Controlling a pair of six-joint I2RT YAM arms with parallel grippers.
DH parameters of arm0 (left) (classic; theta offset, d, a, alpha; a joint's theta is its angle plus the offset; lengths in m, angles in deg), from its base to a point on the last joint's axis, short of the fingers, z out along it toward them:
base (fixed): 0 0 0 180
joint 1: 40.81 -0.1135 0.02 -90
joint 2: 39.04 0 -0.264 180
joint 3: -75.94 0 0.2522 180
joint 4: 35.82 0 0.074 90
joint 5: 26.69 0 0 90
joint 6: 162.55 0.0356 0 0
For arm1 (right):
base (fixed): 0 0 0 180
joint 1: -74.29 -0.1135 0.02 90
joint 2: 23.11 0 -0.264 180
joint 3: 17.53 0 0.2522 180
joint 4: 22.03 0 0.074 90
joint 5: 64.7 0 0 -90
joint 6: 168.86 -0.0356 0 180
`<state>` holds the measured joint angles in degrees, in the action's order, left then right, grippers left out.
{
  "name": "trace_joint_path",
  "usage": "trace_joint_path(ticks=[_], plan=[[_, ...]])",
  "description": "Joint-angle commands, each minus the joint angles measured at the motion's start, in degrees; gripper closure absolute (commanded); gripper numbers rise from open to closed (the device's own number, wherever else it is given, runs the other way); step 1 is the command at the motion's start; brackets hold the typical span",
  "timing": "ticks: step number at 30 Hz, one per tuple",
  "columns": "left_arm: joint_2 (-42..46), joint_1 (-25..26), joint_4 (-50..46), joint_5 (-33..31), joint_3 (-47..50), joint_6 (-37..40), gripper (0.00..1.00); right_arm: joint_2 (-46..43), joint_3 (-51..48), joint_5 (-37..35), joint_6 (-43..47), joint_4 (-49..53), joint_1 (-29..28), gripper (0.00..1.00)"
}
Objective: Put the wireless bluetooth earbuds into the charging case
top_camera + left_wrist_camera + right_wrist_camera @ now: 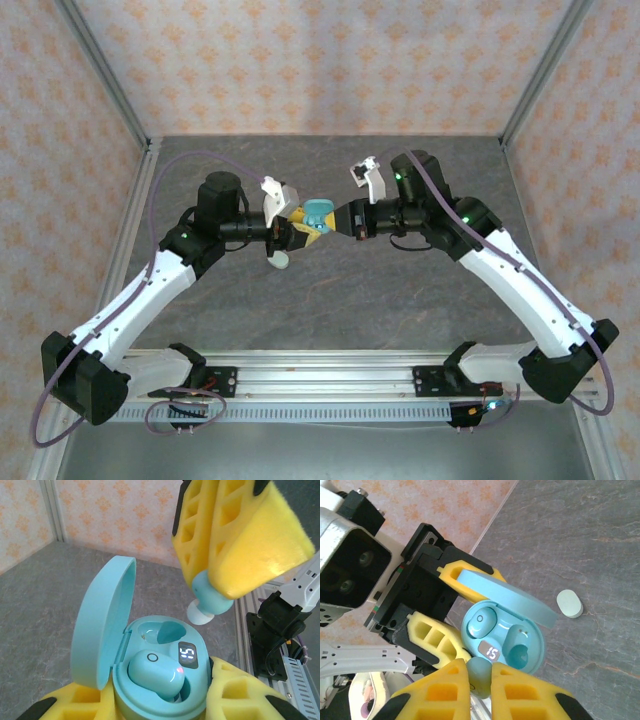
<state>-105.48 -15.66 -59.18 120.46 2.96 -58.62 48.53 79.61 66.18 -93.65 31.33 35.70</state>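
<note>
Glossy teal oval case (145,635), lid up, clamped by L gripper (300,232): one smooth teal bud (155,672) seated, other well (161,630) empty. R gripper (480,677) pinches 2nd bud (207,597), white-tipped, just above case.

Two yellow claws are showing, left claw (160,705) and right claw (480,680), alongside one open teal charging case (102,625), two teal earbuds, seated earbud (155,672) and pinched earbud (209,599), and one pale oval case (569,603).
</note>
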Motion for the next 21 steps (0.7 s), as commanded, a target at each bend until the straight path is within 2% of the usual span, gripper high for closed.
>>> trace_joint_path(ticks=[1,16,21], plan=[[0.21,0.52,0.67,1.97,-1.99,-0.42,0.74,0.51,1.81,-1.29,0.81,-1.01,-0.39,0.86],[-0.12,0.61,0.46,2.18,-2.31,-0.55,0.74,2.97,1.91,-1.02,2.31,1.29,-0.44,0.86],[0.01,0.60,-0.06,2.18,-2.39,-0.37,0.73,3.22,2.44,-1.27,2.00,1.53,-0.46,0.80]])
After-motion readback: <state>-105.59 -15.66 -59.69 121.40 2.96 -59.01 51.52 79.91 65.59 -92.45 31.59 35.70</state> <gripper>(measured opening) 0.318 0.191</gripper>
